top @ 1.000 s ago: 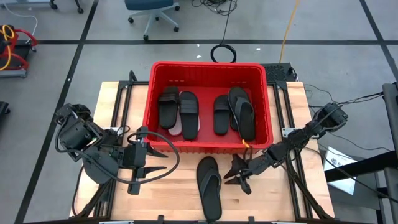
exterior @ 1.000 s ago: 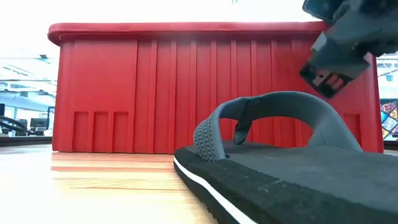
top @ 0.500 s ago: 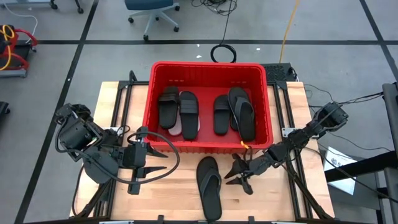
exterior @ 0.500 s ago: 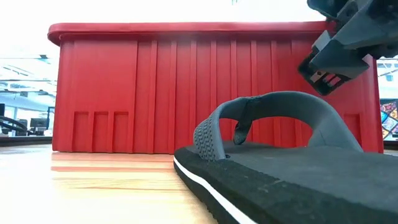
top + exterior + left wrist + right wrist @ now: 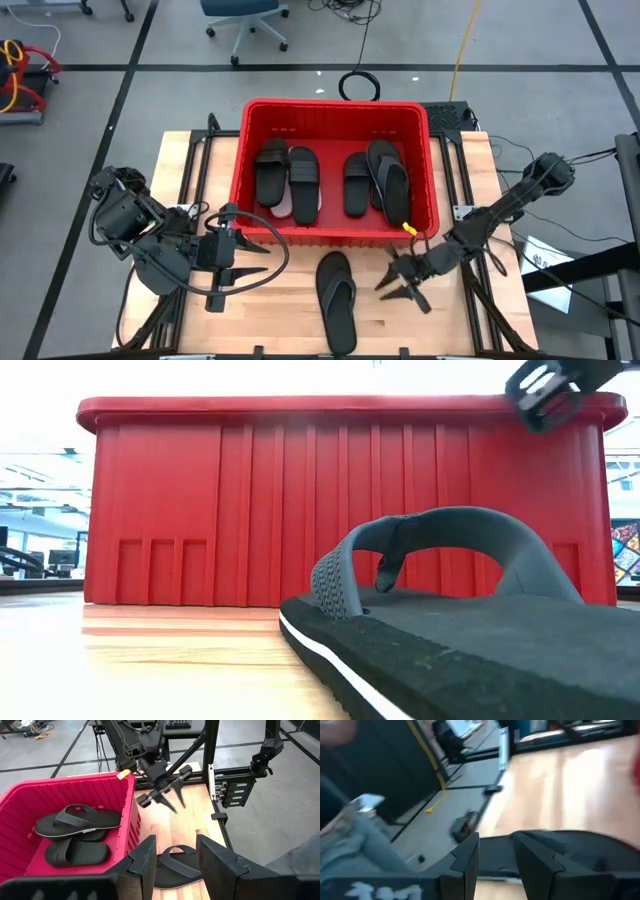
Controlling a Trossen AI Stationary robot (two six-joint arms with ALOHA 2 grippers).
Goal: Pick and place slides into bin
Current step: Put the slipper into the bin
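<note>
Although most of the slides already lie in the bin, one black thong flip-flop [image 5: 336, 298] is left on the table [image 5: 270, 320], flat and sole-down at the middle of the near edge, just in front of the bin's near wall. The right gripper [image 5: 405, 290] hovers just beside it on the right, near the bin's near right corner, its fingers spread and holding nothing. The left gripper [image 5: 245, 270] waits over the table's near left part, fingers apart and likewise empty.

That flip-flop looks like a thin foam slab with a pale stripe along its edge [image 5: 330, 660] and an arched strap [image 5: 450, 535] standing up off the footbed, so it should be light, bendy and fairly grippy (it will likely droop if lifted by one end). The strap arch near the toe post looks the best hold: the fingers can close across it without having to scrape under the sole. A pinch on the sole's side edge near mid-length looks the second choice.

Farther back stands the bin [image 5: 335, 106], against the table's far edge. Inside lie a black wide-strap pair [image 5: 286, 175] to the left, something white partly showing beneath them, and another wide-strap slide [image 5: 357, 182] beside a thong flip-flop [image 5: 390, 180] to the right.
</note>
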